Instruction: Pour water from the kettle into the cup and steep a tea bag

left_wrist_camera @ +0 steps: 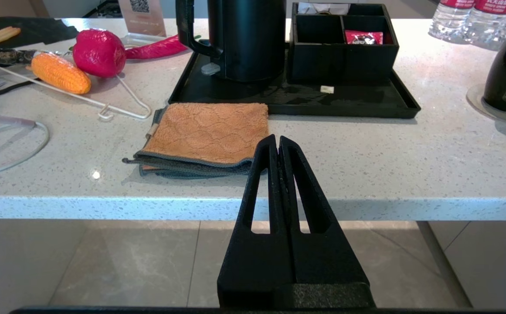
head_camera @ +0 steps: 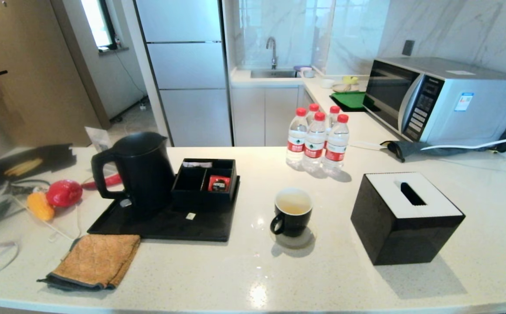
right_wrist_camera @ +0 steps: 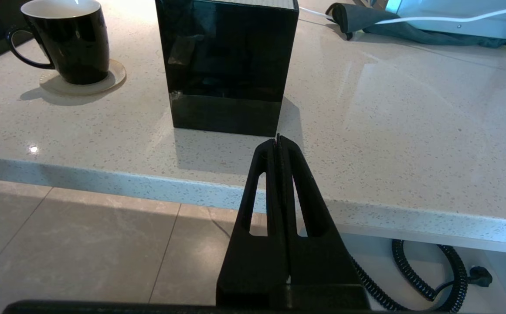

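Observation:
The tall black kettle (head_camera: 141,172) stands on a black tray (head_camera: 165,226) at the left of the counter, handle toward the left. To its right the black cup (head_camera: 292,211) sits on a round coaster, white inside, holding pale yellowish water (head_camera: 293,203). I cannot make out the tea bag in any view. My left gripper (left_wrist_camera: 277,138) hangs shut and empty just off the counter's front edge, facing an orange cloth (left_wrist_camera: 209,133) and the kettle (left_wrist_camera: 246,39). My right gripper (right_wrist_camera: 277,138) is likewise shut and empty off the front edge, facing the tissue box (right_wrist_camera: 226,65), with the cup (right_wrist_camera: 72,43) off to one side.
A black organizer (head_camera: 205,181) with a red sachet (head_camera: 219,184) sits on the tray. Several red-capped bottles (head_camera: 318,139) stand behind the cup, and a microwave (head_camera: 444,100) at the back right. The black tissue box (head_camera: 405,218) is right of the cup. Toy corn (head_camera: 40,206) and a red pepper (head_camera: 64,192) lie far left.

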You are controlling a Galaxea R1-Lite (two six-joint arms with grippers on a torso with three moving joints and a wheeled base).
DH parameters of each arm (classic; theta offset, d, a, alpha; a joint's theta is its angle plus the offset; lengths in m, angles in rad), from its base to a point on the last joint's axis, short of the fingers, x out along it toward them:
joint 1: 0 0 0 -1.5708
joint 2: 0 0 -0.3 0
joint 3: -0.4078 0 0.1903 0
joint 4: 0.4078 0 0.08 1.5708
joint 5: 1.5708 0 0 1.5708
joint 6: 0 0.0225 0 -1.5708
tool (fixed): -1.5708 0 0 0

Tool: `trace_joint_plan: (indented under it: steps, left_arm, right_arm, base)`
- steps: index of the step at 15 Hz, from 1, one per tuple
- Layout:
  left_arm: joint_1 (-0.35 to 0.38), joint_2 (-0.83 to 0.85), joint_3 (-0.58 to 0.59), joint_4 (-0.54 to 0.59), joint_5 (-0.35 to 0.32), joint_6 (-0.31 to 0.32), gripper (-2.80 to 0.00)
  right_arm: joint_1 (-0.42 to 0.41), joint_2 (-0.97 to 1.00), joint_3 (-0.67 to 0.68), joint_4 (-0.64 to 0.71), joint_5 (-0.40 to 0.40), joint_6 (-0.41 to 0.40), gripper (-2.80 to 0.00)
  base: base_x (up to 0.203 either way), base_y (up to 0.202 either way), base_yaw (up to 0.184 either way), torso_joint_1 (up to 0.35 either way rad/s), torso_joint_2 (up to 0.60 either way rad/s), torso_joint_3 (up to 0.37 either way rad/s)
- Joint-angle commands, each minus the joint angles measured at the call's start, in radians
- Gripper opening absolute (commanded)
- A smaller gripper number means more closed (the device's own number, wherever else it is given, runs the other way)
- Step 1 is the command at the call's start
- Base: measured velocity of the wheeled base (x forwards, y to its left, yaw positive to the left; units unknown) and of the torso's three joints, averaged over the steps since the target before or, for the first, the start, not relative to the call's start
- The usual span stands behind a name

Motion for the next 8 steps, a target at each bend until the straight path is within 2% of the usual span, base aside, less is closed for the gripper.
trace_joint_plan:
  steps: [1,8]
  left_arm:
    - [0.000,0.000,0.000,0.000,0.000,0.000,-2.80]
    - [0.000,0.001,0.000,0.000,0.000,-0.001,-2.80]
  right_arm:
    - [0.000,0.000,0.000,0.000,0.000,0.002,-2.80]
    - [0.000,0.000,-0.008,0.023,-0.003,0.003,-2.80]
  base:
    - [0.000,0.000,0.000,0.000,0.00,0.000]
    - [0.000,0.000,0.000,0.000,0.00,0.000]
